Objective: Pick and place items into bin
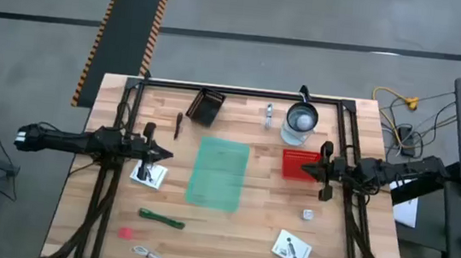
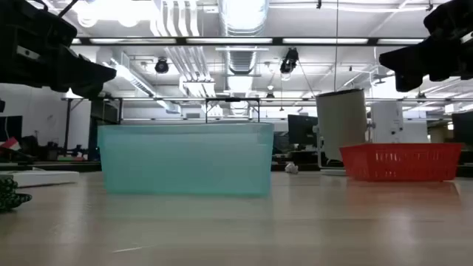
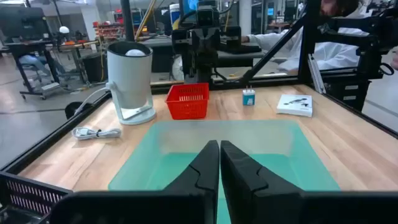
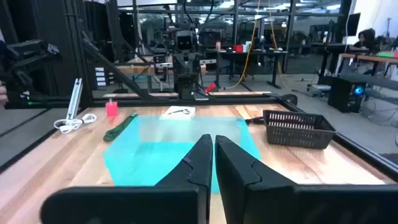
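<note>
We hold the left gripper (image 1: 168, 155) and right gripper (image 1: 306, 165) pressed together, empty, either side of the green bin (image 1: 218, 172). A white packet (image 1: 149, 175) lies just below our left fingertips; the other items stay scattered all over the table.

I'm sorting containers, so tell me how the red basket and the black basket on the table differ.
The red basket sits on the right side of the table by the right gripper; the black basket sits near the far edge, toward the middle. The red basket lies square to the table, the black basket is turned at an angle. Both are small, open-topped mesh baskets.
</note>
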Robot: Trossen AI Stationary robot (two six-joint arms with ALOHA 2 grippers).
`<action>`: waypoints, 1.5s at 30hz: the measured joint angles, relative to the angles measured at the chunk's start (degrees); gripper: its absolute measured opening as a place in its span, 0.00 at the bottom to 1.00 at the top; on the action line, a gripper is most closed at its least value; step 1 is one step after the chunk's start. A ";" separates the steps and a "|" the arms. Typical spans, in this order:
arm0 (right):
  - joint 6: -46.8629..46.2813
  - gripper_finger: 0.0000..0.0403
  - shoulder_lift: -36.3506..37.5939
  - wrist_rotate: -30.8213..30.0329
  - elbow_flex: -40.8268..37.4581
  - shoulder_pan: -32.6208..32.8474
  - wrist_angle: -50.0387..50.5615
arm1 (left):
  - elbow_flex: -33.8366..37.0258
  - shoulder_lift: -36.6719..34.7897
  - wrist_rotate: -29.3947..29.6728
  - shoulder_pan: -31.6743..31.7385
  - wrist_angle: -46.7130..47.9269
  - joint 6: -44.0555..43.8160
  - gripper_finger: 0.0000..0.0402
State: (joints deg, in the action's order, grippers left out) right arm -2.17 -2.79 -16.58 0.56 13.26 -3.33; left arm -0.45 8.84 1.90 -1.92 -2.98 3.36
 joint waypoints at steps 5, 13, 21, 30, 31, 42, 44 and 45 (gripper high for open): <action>-0.42 0.02 0.00 0.02 0.00 0.00 0.02 | -0.02 -0.02 -0.01 0.01 -0.02 0.00 0.00; -0.66 0.02 0.00 0.00 0.00 0.00 0.01 | -0.01 -0.02 0.00 0.06 -0.04 0.00 0.00; -2.66 0.02 0.00 0.01 0.00 0.00 -0.10 | -0.02 -0.02 -0.06 0.06 -0.52 -4.35 0.00; -2.80 0.02 0.00 0.00 0.00 -0.02 -0.09 | -0.02 0.09 -0.06 0.03 -2.14 -4.48 0.00; -2.80 0.02 0.00 0.00 0.00 -0.02 -0.09 | 0.00 0.09 -0.06 0.03 -2.14 -4.46 0.00; -2.80 0.02 0.00 0.00 0.00 -0.02 -0.07 | -0.01 0.15 -0.06 0.03 -2.43 -4.48 0.00; -2.80 0.02 0.00 0.00 0.00 -0.01 -0.07 | -0.02 0.15 -0.04 0.03 -2.58 -4.44 0.00; -2.78 0.02 0.00 -0.02 0.00 -0.02 -0.08 | -0.01 0.13 0.06 -0.01 -2.69 -4.28 0.00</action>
State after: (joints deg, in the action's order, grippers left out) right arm -4.95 -2.79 -16.60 0.56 13.23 -3.42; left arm -0.46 8.97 1.96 -1.93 -5.67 -0.92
